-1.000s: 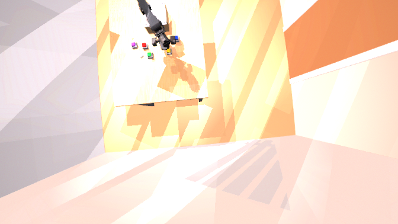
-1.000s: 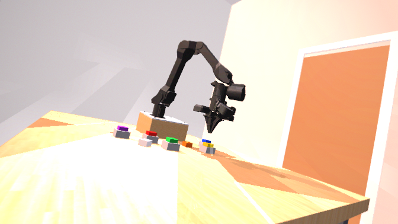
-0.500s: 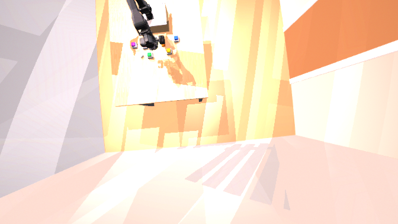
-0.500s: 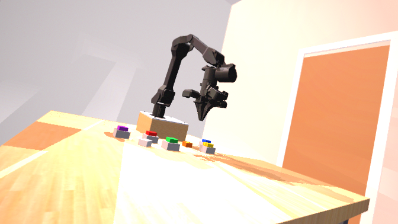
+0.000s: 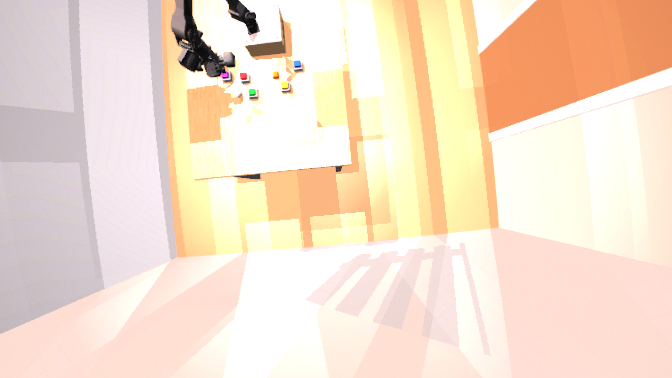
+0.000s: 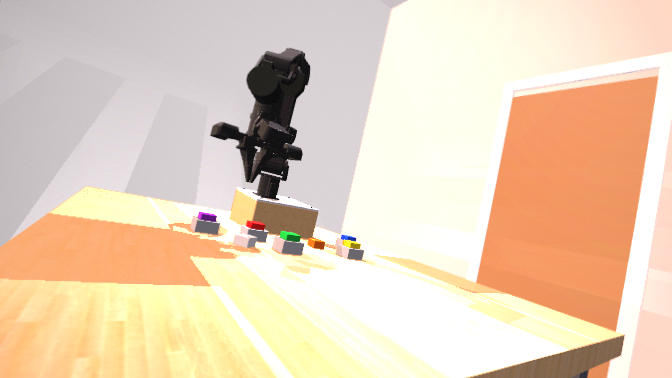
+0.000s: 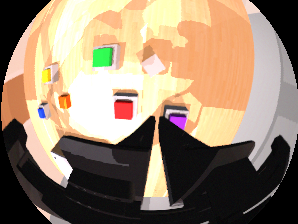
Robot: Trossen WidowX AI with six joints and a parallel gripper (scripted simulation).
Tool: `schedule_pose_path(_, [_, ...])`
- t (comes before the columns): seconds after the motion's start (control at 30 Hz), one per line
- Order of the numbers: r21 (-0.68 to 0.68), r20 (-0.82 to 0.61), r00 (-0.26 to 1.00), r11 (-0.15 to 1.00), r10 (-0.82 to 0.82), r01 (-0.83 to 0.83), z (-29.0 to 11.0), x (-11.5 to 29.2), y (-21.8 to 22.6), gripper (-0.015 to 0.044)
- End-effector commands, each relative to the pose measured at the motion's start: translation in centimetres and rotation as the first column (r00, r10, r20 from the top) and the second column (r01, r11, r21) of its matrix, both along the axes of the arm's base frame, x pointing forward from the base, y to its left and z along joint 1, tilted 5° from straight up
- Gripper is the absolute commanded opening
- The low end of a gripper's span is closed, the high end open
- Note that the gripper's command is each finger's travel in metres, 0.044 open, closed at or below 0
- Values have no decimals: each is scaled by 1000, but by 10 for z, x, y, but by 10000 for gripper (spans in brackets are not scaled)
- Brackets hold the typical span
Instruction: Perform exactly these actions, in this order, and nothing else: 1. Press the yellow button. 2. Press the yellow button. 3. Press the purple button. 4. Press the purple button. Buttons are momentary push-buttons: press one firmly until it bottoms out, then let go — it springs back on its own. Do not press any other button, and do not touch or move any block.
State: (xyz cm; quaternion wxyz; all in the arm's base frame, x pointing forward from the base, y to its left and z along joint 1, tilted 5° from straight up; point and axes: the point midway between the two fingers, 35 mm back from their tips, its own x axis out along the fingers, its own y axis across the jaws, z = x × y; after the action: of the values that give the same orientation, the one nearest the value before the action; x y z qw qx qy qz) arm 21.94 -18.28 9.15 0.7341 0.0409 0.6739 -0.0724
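Observation:
The purple button (image 5: 224, 75) (image 6: 207, 216) (image 7: 177, 120) sits on a grey base at the left end of the button group. The yellow button (image 5: 285, 86) (image 6: 351, 244) (image 7: 47, 75) is at the other end. My gripper (image 5: 220, 71) (image 6: 248, 179) (image 7: 156, 120) is shut and empty, its tips pointing down. It hangs some way above the table, near the purple button. In the wrist view the purple button lies just right of the fingertips, partly hidden by the right finger.
The red button (image 5: 243, 76) (image 6: 255, 225) (image 7: 123, 108), green button (image 5: 252, 92) (image 6: 290, 236) (image 7: 103, 56) and blue button (image 5: 297, 64) (image 6: 348, 238) stand nearby. A pale pink block (image 6: 245, 240) (image 7: 154, 64) and an orange block (image 6: 316, 243) (image 7: 64, 102) lie among them. The arm's wooden base box (image 6: 274, 215) is behind.

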Motion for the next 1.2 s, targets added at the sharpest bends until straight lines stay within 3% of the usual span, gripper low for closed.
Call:
schedule_pose_path(0.0, [-4, 5, 1000, 1000, 2, -2, -1, -46, -34, 20])
schedule_pose_path(0.23, [-7, 6, 1000, 1000, 2, -2, -5, -63, -44, 20])
schedule_pose_path(0.4, [-7, 6, 1000, 1000, 2, -2, -63, -58, -47, 20])
schedule_pose_path(1.17, [-6, 6, 1000, 1000, 2, -2, -91, -55, -49, 20])
